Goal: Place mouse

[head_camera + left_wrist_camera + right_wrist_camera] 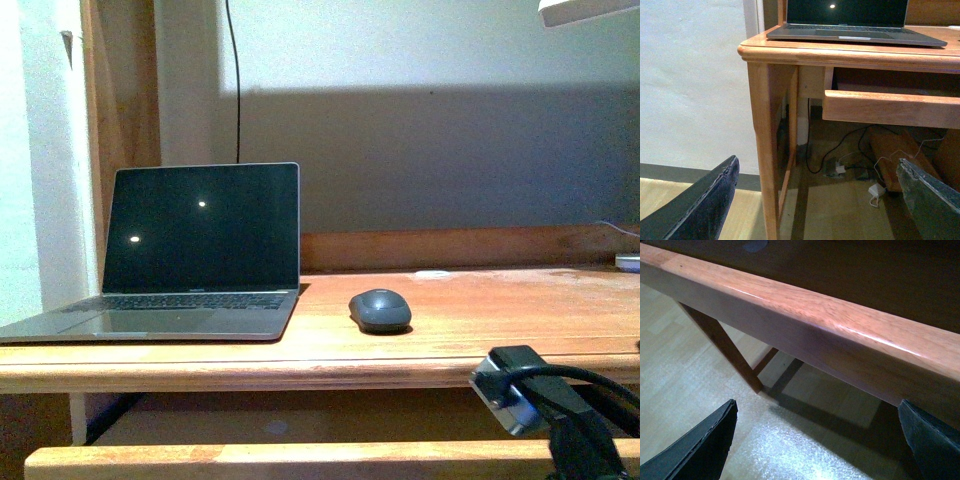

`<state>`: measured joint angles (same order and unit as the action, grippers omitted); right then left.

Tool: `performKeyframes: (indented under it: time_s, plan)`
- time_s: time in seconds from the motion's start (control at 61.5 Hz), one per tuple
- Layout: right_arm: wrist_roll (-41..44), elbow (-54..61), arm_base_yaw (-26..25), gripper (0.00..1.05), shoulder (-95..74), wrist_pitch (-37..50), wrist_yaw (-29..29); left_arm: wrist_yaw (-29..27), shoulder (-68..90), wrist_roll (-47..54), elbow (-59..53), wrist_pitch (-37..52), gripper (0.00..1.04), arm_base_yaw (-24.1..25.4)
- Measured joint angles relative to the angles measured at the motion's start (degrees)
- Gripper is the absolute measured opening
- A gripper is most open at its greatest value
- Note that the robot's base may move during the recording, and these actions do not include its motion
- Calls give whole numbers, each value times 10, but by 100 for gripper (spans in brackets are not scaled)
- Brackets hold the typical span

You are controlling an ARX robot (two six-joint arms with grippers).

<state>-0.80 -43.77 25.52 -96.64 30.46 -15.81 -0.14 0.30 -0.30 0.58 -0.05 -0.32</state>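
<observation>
The mouse (380,310), a small dark grey oval, lies on the wooden desk (480,330) just right of the open laptop (190,250); nothing holds it. My right arm (540,400) shows below the desk's front edge at the lower right, well under the mouse. In the right wrist view the right gripper (815,445) is open and empty, under a wooden rail (815,325). The left gripper (817,205) is open and empty too, in front of the desk at about desk-top height, with the laptop at the top of its view. Neither wrist view shows the mouse.
A small white flat disc (432,273) lies at the back of the desk, a white object (628,262) at its far right edge. A pull-out shelf front (890,107) juts under the desk top. Cables and plugs (850,170) lie on the floor beneath.
</observation>
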Motion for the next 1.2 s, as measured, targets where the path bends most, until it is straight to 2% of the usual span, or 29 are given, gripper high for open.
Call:
performKeyframes:
  time_s: [0.277,0.651,0.781,0.927,1.204]
  plan:
    - [-29,-68,32,97,-63,11,47,0,0,0,0,0,97,0]
    - [-35,-62,27,97,-45,4,35,0,0,0,0,0,97,0]
    - [-26,-29,-2,97,23,-11,6,0,0,0,0,0,97,0]
    - [-30,23,-56,97,115,-21,-21,0,0,0,0,0,97,0]
    - [-101,110,-154,97,302,-22,-61,0,0,0,0,0,97,0]
